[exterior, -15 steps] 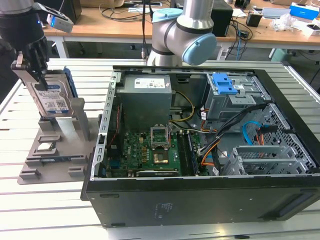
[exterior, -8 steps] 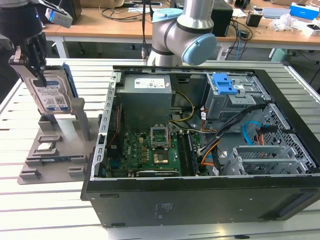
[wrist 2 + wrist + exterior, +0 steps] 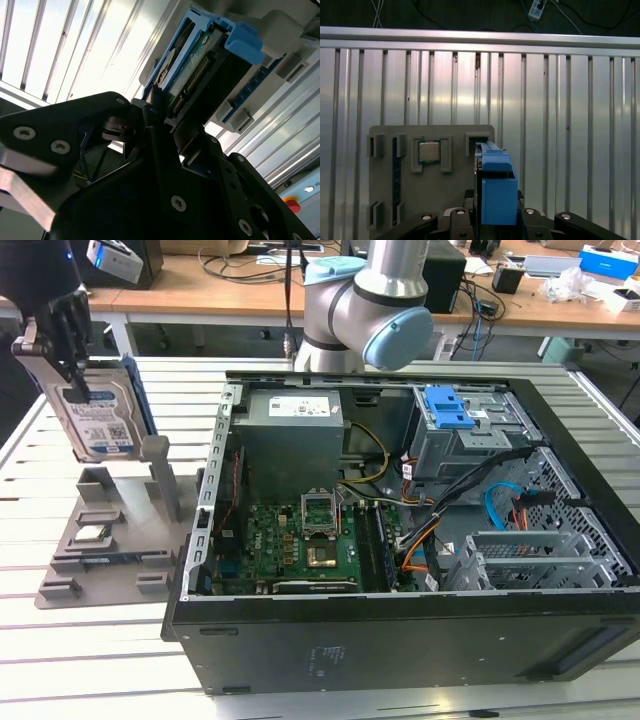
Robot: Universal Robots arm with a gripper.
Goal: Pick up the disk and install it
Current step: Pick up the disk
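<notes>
The disk [image 3: 100,412], a silver drive with a blue-and-white label in a blue carrier frame, hangs tilted at the exterior view's far left, just above the grey holder stand [image 3: 105,550]. My gripper [image 3: 72,368] is shut on its upper edge. In the second wrist view the black fingers [image 3: 152,125] clamp the disk [image 3: 197,70] at its connector end. In the first wrist view the blue carrier [image 3: 496,187] stands edge-on between my gripper [image 3: 495,222] halves, over the holder stand [image 3: 445,200].
A small square silver chip [image 3: 92,534] lies in a recess of the stand, also seen as the chip [image 3: 429,151]. The open computer case [image 3: 400,640] fills the exterior view's right, with a grey drive cage and its blue latch panel [image 3: 455,408] at its rear. The slatted metal table [image 3: 90,660] carries everything.
</notes>
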